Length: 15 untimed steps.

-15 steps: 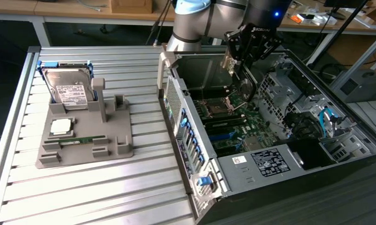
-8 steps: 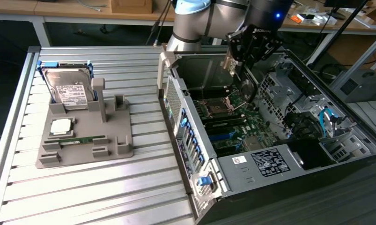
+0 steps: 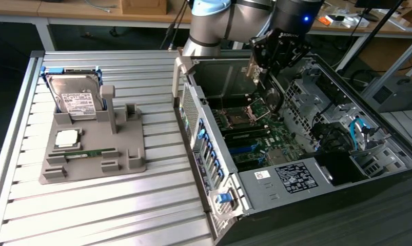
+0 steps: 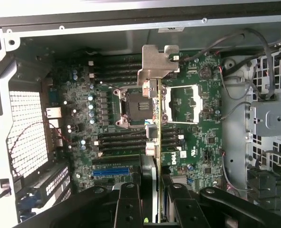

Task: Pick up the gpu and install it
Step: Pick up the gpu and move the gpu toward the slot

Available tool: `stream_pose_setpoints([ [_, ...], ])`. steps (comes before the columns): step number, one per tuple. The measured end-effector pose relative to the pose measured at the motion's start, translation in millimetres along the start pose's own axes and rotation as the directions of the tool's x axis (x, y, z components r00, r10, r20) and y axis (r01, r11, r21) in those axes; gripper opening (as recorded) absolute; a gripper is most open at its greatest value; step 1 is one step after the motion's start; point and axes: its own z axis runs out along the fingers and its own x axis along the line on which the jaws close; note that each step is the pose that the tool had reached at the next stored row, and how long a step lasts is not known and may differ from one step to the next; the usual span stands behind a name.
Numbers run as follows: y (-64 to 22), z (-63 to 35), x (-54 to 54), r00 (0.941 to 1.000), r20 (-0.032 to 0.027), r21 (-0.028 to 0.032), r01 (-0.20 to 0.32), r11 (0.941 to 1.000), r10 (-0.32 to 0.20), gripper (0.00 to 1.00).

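The gripper [image 4: 154, 183] is closed to a narrow gap on the gpu [image 4: 155, 140]. Its two fingers [image 4: 127, 199] pinch the card's flat faces, so the card shows edge-on between them. The card's long axis runs out sideways from the fingers, square to the line they point, and the silver bracket [image 4: 157, 64] is at the far end, well to one side of the fingertips. That end hangs over the motherboard [image 4: 83, 123], in line with the CPU socket [image 4: 131, 107]; whether it is clear of the board or close to touching cannot be told. The blue slot [image 4: 111, 171] lies flat on the board, off to one side of the fingers and nearer to them than the bracket is, on the side of the card where the socket lies. Its length seems to run across the card's edge, not along it. By that judgement the card is turned across the slot, with a long edge facing the board, and it is seated in nothing. The exterior view shows the arm reaching down into the open case [image 3: 192, 107]. The tray [image 3: 132, 143] is well away from the fingers on the exterior view's left, holding the hard drive [image 3: 79, 97] and the RAM stick [image 3: 89, 152].
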Motion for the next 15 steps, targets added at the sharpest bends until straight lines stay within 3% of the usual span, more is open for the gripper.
stream_pose_setpoints([
  [15, -0.7, 4.2, -7.3, 1.0000, 0.0003, 0.0040, 0.000, 1.0000, 0.000, 0.27],
])
